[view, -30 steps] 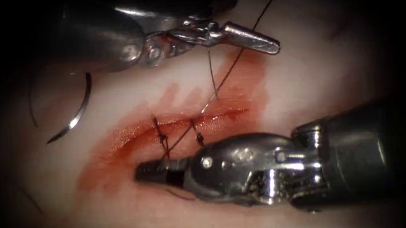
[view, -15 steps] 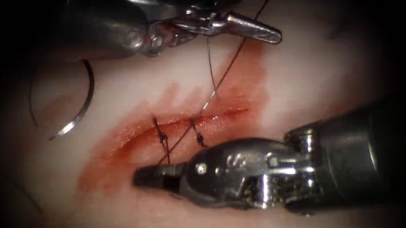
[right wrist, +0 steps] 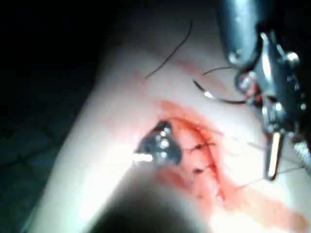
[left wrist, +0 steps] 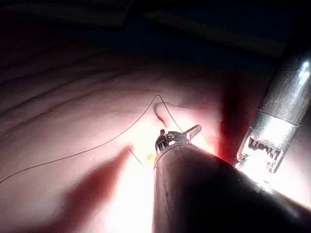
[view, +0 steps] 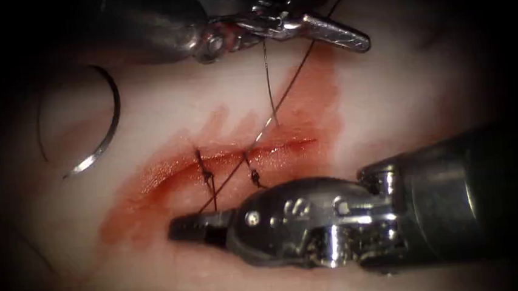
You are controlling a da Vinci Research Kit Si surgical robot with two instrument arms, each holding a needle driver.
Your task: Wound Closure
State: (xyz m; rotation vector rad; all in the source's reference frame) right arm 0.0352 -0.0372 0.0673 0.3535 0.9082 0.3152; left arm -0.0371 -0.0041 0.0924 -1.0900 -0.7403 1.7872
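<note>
The needle [view: 99, 135] lies free on the tissue [view: 390, 106], left of the cut [view: 235, 156], beside the left tool [view: 339, 34]. That tool's jaws are open; thread is pinched by the right tool [view: 188, 225], near the stitches [view: 206, 173].

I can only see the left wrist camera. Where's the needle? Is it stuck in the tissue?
Observer: No. The needle lies loose on the tissue, left of the cut. Neither tool holds it.
Operator: What is the shiny tool beside mine holding?
Observer: That right tool looks shut on the dark thread, just below the cut in the endoscope view. Your left tool is open and grips no thread.
Operator: Are there any stitches?
Observer: Yes, two stitches cross the cut.
</note>
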